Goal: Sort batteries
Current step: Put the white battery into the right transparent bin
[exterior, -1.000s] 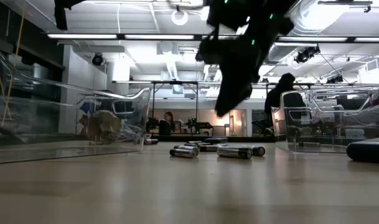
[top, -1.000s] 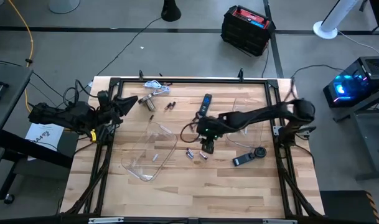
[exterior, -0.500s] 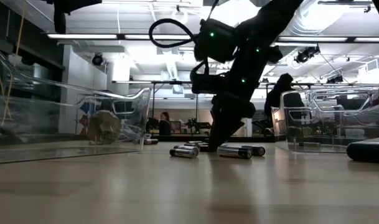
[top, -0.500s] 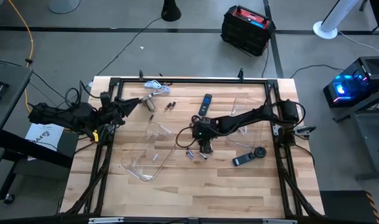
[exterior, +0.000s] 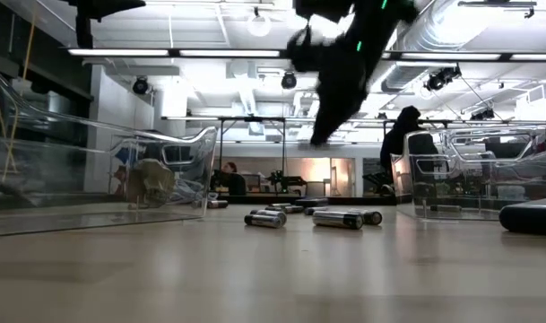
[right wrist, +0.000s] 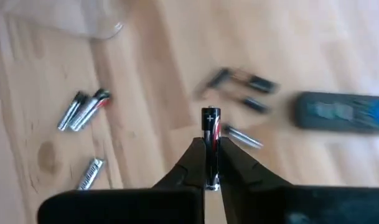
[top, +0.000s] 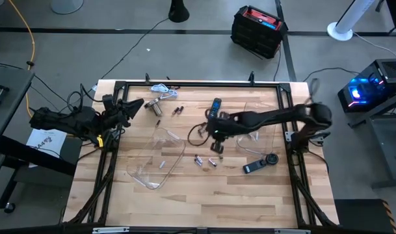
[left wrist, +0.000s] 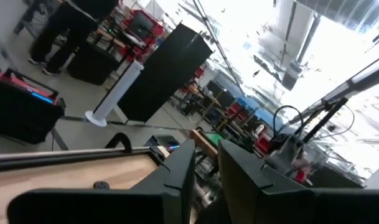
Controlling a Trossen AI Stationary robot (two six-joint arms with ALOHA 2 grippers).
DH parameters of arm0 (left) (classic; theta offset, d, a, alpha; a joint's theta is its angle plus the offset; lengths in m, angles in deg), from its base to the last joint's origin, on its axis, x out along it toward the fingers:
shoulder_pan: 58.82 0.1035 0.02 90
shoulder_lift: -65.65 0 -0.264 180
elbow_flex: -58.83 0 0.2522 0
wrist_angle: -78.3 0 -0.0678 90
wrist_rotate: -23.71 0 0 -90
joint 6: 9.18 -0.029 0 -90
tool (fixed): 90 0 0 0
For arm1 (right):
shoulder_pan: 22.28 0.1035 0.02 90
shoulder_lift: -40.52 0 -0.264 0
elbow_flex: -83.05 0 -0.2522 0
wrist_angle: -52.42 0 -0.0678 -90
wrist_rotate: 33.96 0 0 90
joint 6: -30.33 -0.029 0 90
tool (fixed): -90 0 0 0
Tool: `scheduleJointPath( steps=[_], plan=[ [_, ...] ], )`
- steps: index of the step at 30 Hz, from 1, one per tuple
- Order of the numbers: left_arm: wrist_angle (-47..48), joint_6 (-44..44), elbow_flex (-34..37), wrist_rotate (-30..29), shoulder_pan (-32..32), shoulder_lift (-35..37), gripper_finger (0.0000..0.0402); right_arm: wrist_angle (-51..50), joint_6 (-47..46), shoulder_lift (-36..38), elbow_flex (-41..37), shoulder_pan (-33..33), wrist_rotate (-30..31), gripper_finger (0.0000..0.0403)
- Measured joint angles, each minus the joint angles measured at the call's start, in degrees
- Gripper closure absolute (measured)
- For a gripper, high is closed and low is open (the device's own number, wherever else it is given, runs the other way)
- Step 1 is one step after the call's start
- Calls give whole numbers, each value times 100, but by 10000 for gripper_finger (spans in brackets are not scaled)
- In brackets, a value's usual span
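The wooden table (top: 250, 188) lies below the right gripper (right wrist: 210, 163), which is raised over its middle and pinches one black battery (right wrist: 211, 140) upright, plus end away from the wrist. The loose batteries (right wrist: 83, 110) lie below it on the wood. Small, light, rigid and smooth, this cell probably slips easily; gripping mid-barrel seems safest. The left gripper (left wrist: 201, 165), nearly closed and empty, waits at the table's far left.

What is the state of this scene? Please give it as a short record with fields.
right hand: raised above the wooden table, shut on a small dark battery with a plus mark
left hand: waiting at the table's left edge
loose batteries: a small group lying on the table
clear plastic tray: on the table, left of that group
black remote: right of that group
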Motion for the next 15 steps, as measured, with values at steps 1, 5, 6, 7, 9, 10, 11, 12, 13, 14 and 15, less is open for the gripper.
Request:
scheduleJointPath(
  steps=[1, 5, 6, 7, 9, 10, 11, 12, 13, 14, 15],
  plan=[
    [-10, -51, 0, 2, 0, -7, 337, -206, -149, 216, 8, -1, 136, 393],
    [-7, -142, 0, 14, 0, -131, 337, -1384, -1096, 1004, -37, -1, 804, 398],
    [15, -149, 0, 67, 0, -172, 337, -1819, -1447, 1134, -81, 5, 1008, 398],
    [29, -181, 2, 164, 0, -216, 337, -2168, -1811, 1269, -150, 18, 1172, 396],
    [27, -294, 2, 381, 0, -345, 337, -2669, -2479, 1512, -316, 55, 1353, 389],
    [26, -311, 0, 468, 0, -424, 337, -2819, -2792, 1654, -415, 68, 1367, 384],
    [44, -305, 0, 526, 0, -508, 337, -2919, -3069, 1763, -521, 71, 1364, 380],
    [50, -271, 0, 557, -2, -601, 337, -2955, -3323, 1846, -644, 73, 1331, 375],
    [47, -262, 0, 593, -2, -682, 337, -2957, -3583, 1909, -773, 70, 1281, 370],
    [52, -263, 2, 618, -2, -759, 337, -2960, -3862, 1953, -909, 69, 1238, 364],
    [43, -260, 2, 629, -2, -836, 337, -2981, -4144, 1998, -1049, 63, 1143, 357]
  ],
)
